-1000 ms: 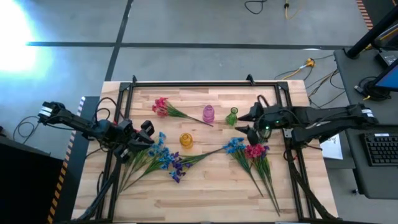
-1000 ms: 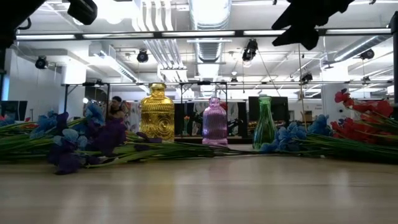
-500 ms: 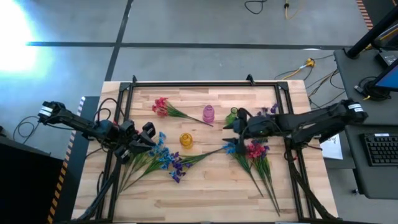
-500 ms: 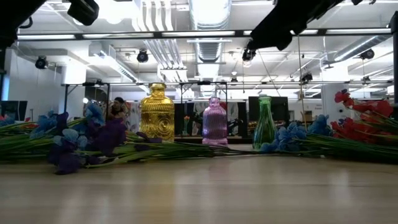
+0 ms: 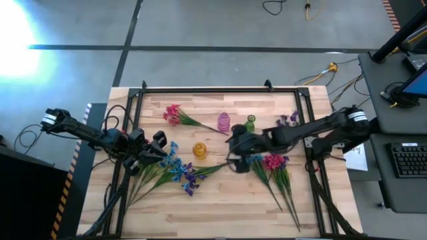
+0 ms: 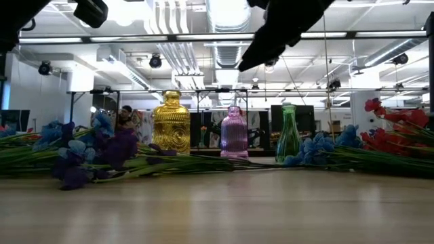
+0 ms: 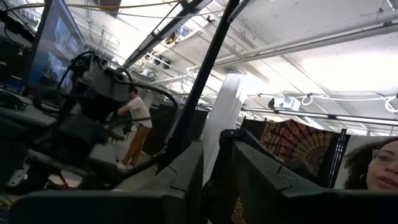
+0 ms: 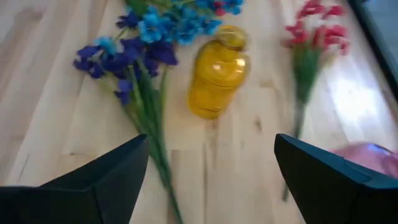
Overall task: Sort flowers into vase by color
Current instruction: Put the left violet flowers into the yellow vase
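Three small vases stand mid-table: yellow point(image 5: 199, 150), pink point(image 5: 223, 122) and green point(image 5: 250, 123). Flowers lie flat on the wood. There is a blue and purple bunch point(image 5: 175, 171) at the left, a red sprig point(image 5: 173, 113) at the far left, blue point(image 5: 252, 158) and red point(image 5: 273, 161) sprigs at the right, and a purple sprig point(image 5: 288, 120) beyond them. My right gripper point(image 5: 232, 148) hangs open above the table's middle, between the yellow vase and the blue sprig, with nothing between its fingers point(image 8: 99, 180). My left gripper point(image 5: 157, 142) waits at the left bunch's blooms, tipped upward, with a narrow empty gap between its fingers.
A black frame point(image 5: 213, 89) runs round the wooden table's edges. Bare wood point(image 5: 220, 207) lies along the near side. The long green stems point(image 5: 283, 193) of the right sprigs fan toward the near right corner. In the low view people show in the room beyond.
My right gripper has swept from the green vase toward the table's left, sinking a little and rolling, and now hangs over the middle beside the yellow vase. The purple sprig at the right, which the arm covered before, now shows. No flower or vase has moved.
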Controlling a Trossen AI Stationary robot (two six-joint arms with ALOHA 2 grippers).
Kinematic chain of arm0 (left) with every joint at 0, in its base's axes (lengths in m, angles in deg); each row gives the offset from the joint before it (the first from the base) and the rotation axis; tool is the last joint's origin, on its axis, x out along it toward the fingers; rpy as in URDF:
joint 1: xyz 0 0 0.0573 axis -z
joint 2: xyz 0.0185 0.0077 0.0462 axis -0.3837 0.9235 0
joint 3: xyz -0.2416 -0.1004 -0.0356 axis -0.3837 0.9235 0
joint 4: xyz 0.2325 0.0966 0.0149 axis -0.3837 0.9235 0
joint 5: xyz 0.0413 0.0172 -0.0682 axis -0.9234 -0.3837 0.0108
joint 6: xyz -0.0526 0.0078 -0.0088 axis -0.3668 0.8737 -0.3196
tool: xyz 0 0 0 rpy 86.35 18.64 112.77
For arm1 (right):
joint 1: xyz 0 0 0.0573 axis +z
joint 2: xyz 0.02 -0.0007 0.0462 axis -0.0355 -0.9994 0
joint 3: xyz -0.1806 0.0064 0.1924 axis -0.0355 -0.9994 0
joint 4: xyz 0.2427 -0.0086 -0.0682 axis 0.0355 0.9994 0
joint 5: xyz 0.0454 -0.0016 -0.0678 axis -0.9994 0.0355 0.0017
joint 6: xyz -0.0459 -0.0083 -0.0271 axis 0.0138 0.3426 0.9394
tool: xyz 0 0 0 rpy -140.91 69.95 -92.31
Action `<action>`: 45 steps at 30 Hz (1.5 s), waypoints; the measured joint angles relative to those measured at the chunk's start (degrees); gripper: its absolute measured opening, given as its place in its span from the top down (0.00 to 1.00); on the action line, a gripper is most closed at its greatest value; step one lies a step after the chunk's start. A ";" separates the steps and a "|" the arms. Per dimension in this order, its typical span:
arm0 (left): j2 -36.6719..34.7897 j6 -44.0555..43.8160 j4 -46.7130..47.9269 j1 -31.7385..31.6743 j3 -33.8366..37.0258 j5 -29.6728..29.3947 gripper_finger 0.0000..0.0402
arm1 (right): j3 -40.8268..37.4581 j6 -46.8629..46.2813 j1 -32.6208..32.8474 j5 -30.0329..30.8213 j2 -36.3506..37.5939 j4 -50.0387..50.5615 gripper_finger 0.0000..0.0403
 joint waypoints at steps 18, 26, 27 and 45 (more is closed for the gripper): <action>0.26 0.02 0.00 0.00 0.02 -0.26 0.81 | 10.62 -1.27 2.82 -2.13 -20.72 3.86 0.21; 0.39 0.02 0.02 -0.02 0.07 -0.27 0.81 | 10.62 -0.99 2.08 -3.19 -26.45 -1.13 0.25; 0.39 0.02 0.02 -0.02 0.07 -0.28 0.81 | 10.62 -1.00 1.97 -3.42 -26.93 -1.70 0.26; 1.15 0.35 -0.07 -0.04 0.07 -0.76 0.81 | 10.62 -1.65 -0.51 -5.58 -28.84 -3.36 0.62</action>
